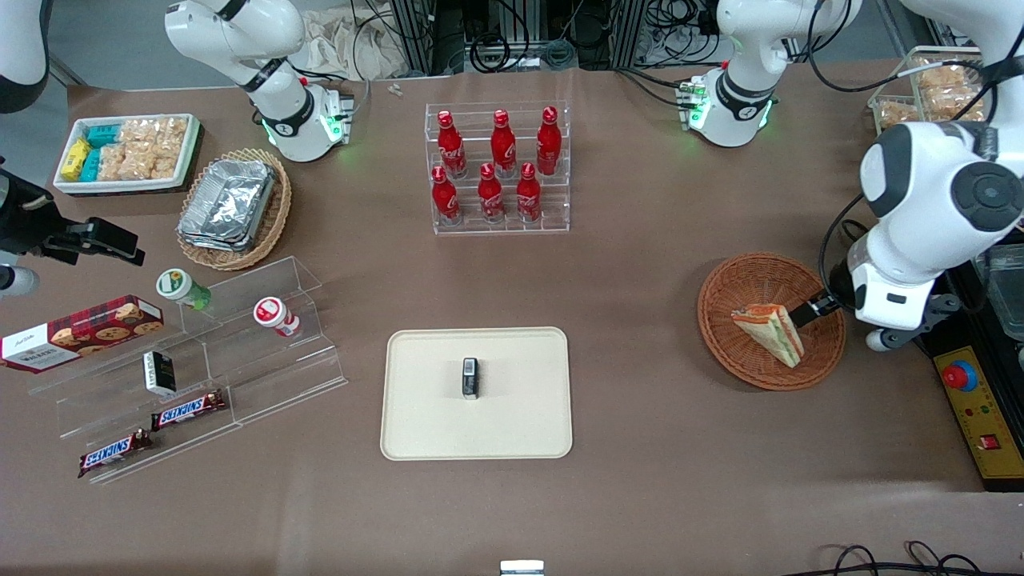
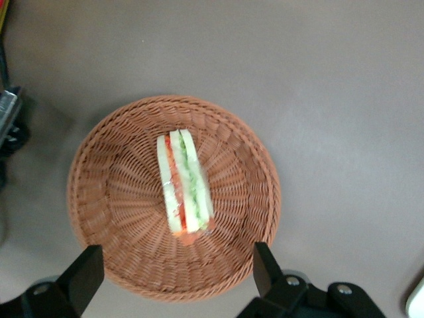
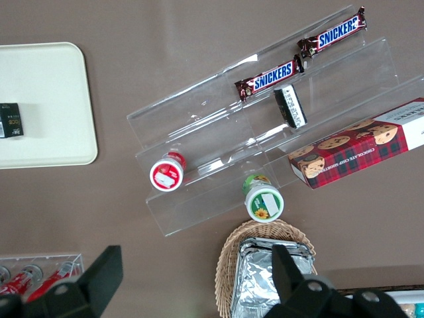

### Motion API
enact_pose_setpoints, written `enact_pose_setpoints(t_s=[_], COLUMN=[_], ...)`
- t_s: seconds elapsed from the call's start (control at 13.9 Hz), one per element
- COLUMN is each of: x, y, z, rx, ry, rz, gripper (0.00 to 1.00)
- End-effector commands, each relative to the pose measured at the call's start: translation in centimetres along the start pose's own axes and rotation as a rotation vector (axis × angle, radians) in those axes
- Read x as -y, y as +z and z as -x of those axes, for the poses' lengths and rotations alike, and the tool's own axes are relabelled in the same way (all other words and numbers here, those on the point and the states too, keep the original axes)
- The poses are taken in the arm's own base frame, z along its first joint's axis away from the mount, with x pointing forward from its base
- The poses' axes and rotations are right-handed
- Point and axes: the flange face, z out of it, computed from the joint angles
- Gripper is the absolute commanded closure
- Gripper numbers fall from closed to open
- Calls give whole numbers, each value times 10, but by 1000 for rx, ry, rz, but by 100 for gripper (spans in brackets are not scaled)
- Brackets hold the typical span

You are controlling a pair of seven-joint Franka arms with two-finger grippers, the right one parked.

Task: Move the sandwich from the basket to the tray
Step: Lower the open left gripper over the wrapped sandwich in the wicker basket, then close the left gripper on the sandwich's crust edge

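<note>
The sandwich (image 1: 770, 332) (image 2: 184, 189) is seen lying in the reddish-brown basket (image 1: 740, 286) (image 2: 119, 199), toward the working arm's end of the brown table (image 1: 640, 264). The gripper (image 1: 810, 309) (image 2: 173, 273) is held above the basket's rim, its fingers (image 2: 83, 275) spread wide and gripping nothing. The cream tray (image 1: 424, 416) (image 3: 46, 106), well apart at the table's middle, is occupied by a small dark object (image 1: 470, 378) (image 3: 10, 120). Red bottles (image 1: 492, 164) are kept in a clear rack (image 1: 560, 216).

The working arm (image 1: 936, 192) is showing glossy white rounded shells with dark grey joint caps. Black cables are looping just above the gripper (image 2: 173, 271), whose two fingers (image 2: 83, 275) are showing as black wedges spread wide apart.
</note>
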Motion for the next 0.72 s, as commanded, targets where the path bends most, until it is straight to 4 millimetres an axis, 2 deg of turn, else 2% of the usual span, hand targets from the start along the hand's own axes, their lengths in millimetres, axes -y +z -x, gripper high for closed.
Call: enact_pose_setpoints(t_s=[0.0, 0.29, 0.43, 0.65], x=[9, 13, 14, 15], y=[23, 65, 76, 79], z=[18, 27, 30, 30], rx=[-21, -19, -2, 3], ry=[-72, -132, -134, -137], rz=[11, 17, 4, 0], gripper=[0, 0, 0, 0])
